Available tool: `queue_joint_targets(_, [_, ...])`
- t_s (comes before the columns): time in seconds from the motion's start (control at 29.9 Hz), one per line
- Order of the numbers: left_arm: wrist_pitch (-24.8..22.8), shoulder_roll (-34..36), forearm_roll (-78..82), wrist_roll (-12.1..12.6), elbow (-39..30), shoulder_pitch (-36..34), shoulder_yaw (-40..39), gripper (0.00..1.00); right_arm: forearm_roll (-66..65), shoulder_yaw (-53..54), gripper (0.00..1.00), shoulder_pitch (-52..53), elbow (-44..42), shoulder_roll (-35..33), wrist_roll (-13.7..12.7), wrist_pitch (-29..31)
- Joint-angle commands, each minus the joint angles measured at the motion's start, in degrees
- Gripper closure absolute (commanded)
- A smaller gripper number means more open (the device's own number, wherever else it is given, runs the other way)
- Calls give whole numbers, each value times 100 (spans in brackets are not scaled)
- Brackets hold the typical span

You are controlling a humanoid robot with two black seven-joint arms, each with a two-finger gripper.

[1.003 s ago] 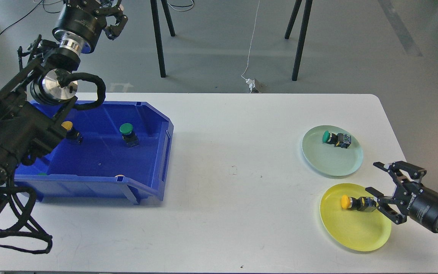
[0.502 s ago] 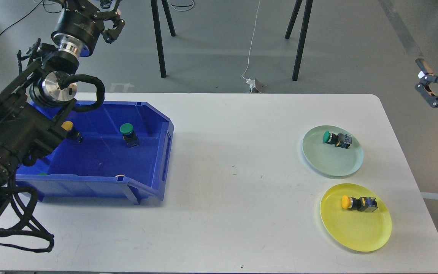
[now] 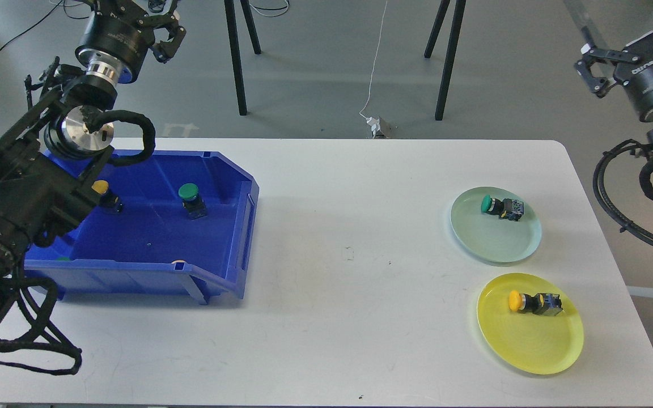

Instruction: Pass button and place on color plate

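- While both arms are raised well above the white table (image 3: 360,238), a yellow button (image 3: 532,302) lies on its side on the yellow plate (image 3: 530,345), its yellow cap pointing left and its dark body to the right.
- Just behind that plate, a green button (image 3: 499,207) lies on its side on the pale green plate (image 3: 494,241), cap to the left, in the plate's far half.
- At the left of the table sits a blue bin (image 3: 190,272) with its sloped opening facing right.
- Inside the bin a second green button (image 3: 191,200) stands upright near the middle, cap up.
- Another yellow button (image 3: 105,195) sits further left in the bin, partly hidden behind the left arm.
- High at the top left edge, the left gripper (image 3: 156,22) is over the floor behind the bin; its fingers are cut off by the frame edge, so I cannot tell whether they are apart or together. Nothing can be seen in it.
- At the top right, beyond the table's right end, the right gripper (image 3: 590,62) shows one dark finger and is partly cut off, so I cannot tell how its fingers stand. It is well apart from both plates.
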Motion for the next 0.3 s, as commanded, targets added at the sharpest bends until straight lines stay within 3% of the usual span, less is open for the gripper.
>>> queue_joint_targets(0.0, [-98,5,-10,-1,-1,-5,-7,0,21,-73,1,281,-370,226,3,0])
queue_joint_targets(0.27, [-54,-73,-10,-10,-1,4,10,0,21,-257,1,387,-309,368,3,0])
